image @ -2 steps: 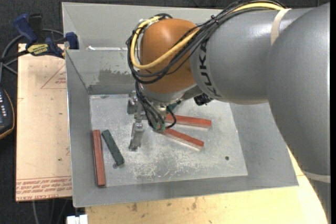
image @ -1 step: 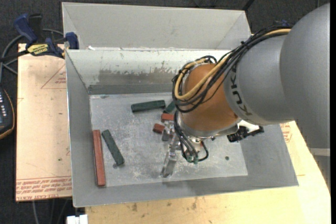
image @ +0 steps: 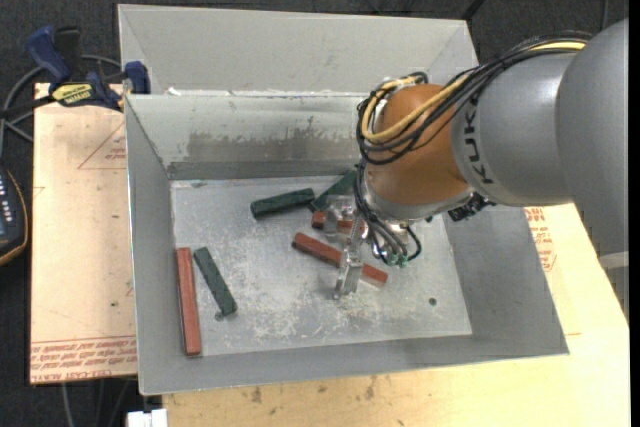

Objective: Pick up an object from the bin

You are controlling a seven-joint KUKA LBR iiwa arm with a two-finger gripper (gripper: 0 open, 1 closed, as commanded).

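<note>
Across most of the view sits the grey sheet-metal bin (image: 300,55), with sloping walls and a flat floor that is scratched and speckled pale. From the right the arm (image: 540,130) reaches in, a smooth grey cylinder ending in a rounded, glossy orange cover (image: 410,155) looped with yellow and black cables.

Longest of the loose things is a slim red bar (image: 187,303), straight-edged and matte, lying along the floor's left side. Just beside it, tilted a little, lies a shorter dark green bar (image: 214,282). Another dark green bar (image: 282,204) rests near the back wall, left of the orange cover.

At the centre of the floor a flat red-brown bar (image: 322,248) lies slantwise, its right end showing just past the gripper. The gripper (image: 345,287), thin pale metal, points down at this bar's lower edge, touching it or just beside it; which of the two cannot be told. Whether the gripper is open or closed cannot be told either, and nothing is seen in its hold.
</note>
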